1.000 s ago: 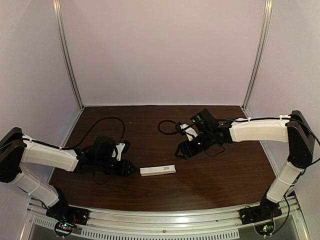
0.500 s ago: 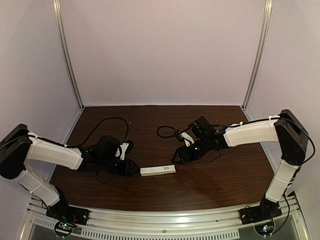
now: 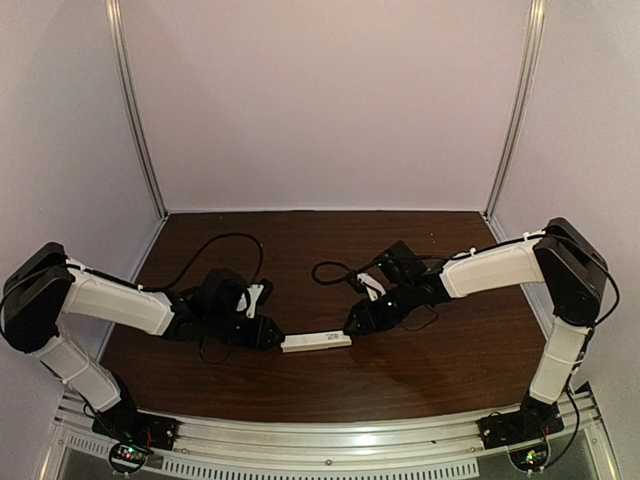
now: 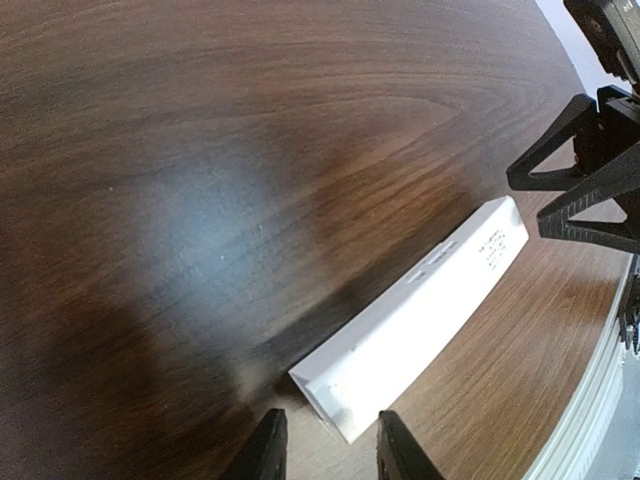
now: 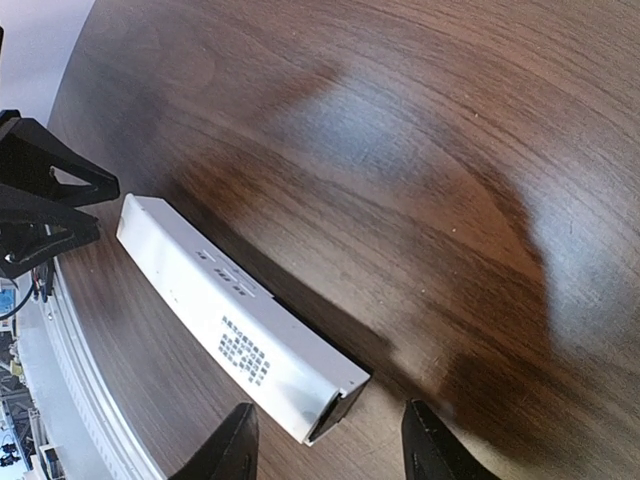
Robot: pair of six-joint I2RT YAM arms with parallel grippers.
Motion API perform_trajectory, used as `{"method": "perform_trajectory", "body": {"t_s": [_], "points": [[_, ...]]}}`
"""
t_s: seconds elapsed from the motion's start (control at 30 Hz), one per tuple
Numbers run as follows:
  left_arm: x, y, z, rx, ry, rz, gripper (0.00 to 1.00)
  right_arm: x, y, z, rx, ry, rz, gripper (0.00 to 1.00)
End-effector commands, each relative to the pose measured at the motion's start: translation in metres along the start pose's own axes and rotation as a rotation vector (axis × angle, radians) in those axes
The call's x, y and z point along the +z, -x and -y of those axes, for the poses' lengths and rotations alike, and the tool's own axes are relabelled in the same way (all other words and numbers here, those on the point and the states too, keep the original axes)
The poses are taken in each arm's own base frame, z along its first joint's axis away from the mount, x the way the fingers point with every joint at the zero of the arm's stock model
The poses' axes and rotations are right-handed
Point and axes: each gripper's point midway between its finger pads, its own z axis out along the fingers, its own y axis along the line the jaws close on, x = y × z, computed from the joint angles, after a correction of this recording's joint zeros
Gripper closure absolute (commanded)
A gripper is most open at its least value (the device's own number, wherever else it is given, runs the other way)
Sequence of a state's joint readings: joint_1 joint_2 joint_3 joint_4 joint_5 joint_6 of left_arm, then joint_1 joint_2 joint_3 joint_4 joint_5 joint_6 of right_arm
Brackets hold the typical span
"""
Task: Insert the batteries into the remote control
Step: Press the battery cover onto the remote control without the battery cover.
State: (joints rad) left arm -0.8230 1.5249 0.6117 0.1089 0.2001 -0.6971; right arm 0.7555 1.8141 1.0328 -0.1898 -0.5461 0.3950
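the top view is dim and soft, its walls a flat lilac and the table [image 3: 420,370] dark, with a faint sheen near the front. both wrist views are brighter — pale glare patches sit on the wood beside broad, soft shadows. the remote [image 4: 415,315] throws a narrow dark shadow along one long side. the fingertips [image 4: 266,450] are blurred.

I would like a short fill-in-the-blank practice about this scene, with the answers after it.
1. The remote control lies flat on the ___.
2. Its colour is ___.
3. In the top view, the left gripper is at its ___ end, the right gripper at the other.
4. The jaws of both grippers stand ___.
Missing words: table; white; left; open.
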Motion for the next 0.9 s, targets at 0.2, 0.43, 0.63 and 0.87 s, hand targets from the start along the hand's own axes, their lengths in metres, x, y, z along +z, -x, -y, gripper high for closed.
{"method": "perform_trajectory", "body": {"t_s": [0.2, 0.43, 0.63, 0.87], "points": [[0.011, 0.006, 0.01, 0.036, -0.01, -0.007, 0.74, 0.008, -0.009, 0.004, 0.022, 0.017, -0.03, 0.54], [0.014, 0.003, 0.007, 0.033, 0.001, -0.024, 0.83, 0.01, -0.013, 0.004, 0.027, 0.026, -0.044, 0.58], [0.019, -0.003, 0.006, 0.036, 0.004, -0.053, 0.92, 0.015, -0.015, 0.004, 0.034, 0.041, -0.057, 0.64], [0.026, -0.016, 0.007, 0.037, -0.003, -0.099, 0.95, 0.015, -0.018, 0.004, 0.035, 0.048, -0.065, 0.69]]}}
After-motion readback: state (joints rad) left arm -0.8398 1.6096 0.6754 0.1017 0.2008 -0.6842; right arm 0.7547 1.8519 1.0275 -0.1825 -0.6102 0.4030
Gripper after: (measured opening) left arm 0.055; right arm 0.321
